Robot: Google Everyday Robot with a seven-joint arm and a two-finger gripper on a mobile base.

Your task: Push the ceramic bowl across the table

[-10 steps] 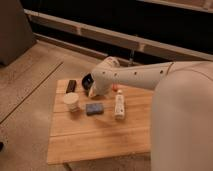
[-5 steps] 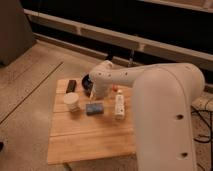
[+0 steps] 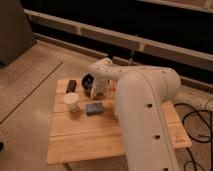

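So the pincer is down low over the far part of the tabletop, just beside the ceramic bowl. Honestly can't tell if it's spread or pressed together. The bowl sits near the far edge. A cream cup and a blue-grey sponge are nearer the camera, and a small dark block is left of the bowl.
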